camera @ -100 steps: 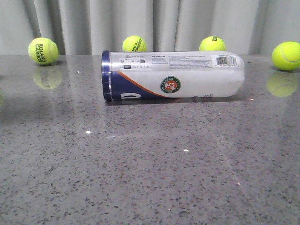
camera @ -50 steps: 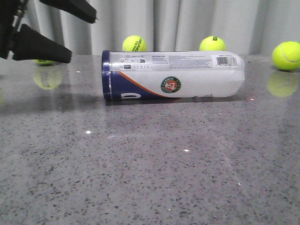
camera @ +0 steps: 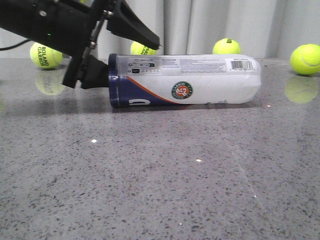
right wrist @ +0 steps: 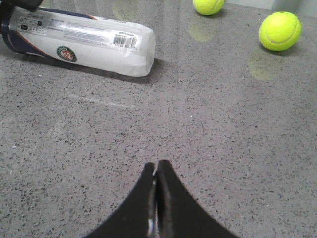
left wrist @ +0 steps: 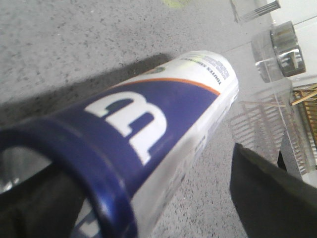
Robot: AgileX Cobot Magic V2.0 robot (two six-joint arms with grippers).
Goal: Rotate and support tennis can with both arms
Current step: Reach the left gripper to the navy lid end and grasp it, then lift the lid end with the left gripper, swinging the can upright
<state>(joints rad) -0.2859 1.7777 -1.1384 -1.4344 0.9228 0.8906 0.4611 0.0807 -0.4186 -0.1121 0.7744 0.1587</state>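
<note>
The tennis can (camera: 185,80) lies on its side on the grey stone table (camera: 160,170), dark blue rim to the left, barcode end to the right. My left gripper (camera: 132,60) is open and straddles the rim end, one finger above the can and one at the rim's left. In the left wrist view the can (left wrist: 148,119) runs between the fingers (left wrist: 267,198), and table shows between the right-hand finger and the can. My right gripper (right wrist: 157,166) is shut on nothing, low over the table, well short of the can (right wrist: 84,44). It is out of the front view.
Several yellow tennis balls stand along the table's back edge before a grey curtain: one at the far left (camera: 46,54), one behind the left finger (camera: 142,47), one behind the can (camera: 226,46), one at the far right (camera: 305,59).
The left arm has come in from the left and its open fingers now straddle the can's rim end. The can has not moved.
</note>
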